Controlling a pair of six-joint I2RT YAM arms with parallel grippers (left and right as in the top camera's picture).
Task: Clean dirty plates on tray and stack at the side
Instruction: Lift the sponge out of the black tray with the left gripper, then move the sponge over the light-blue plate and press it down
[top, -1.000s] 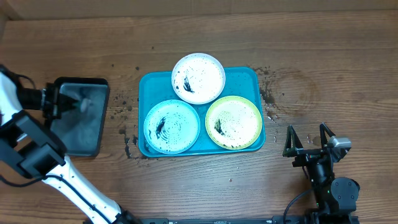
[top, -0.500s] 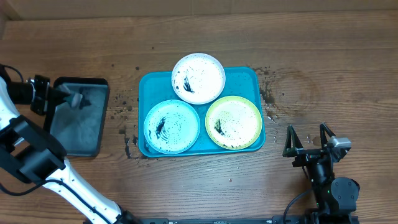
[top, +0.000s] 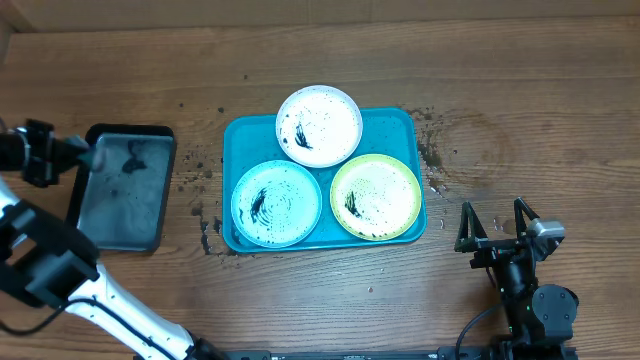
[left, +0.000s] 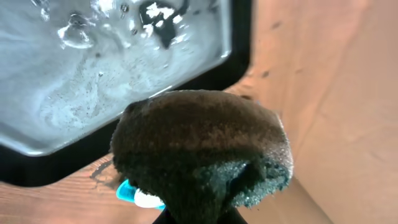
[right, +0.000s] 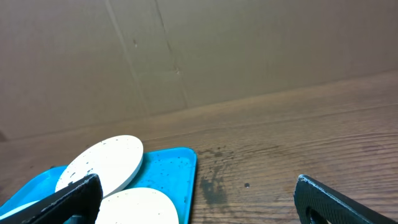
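Wood tabletop (top: 520, 80) runs under everything we see. Our left claw (top: 88, 155) is pinched tight on a dark sponge (left: 199, 149) and hangs over the left rim of the black tray (top: 130, 128), which holds sudsy water (left: 74, 74). Dark crumbs (top: 205, 215) dot the wood between that tray and the teal tray (top: 395, 125). There the speckled plates lie untouched: the white plate (top: 319, 125) overlaps the far rim, with the light blue plate (top: 276, 203) and the yellow-green plate (top: 376, 196) side by side nearer us. More crumbs (top: 430, 150) lie off the tray's right edge. Our right claw (top: 493, 207) is spread wide, well apart from the tray. A second ago the left claw was over the water; it has since drawn leftward. Nothing else has shifted.
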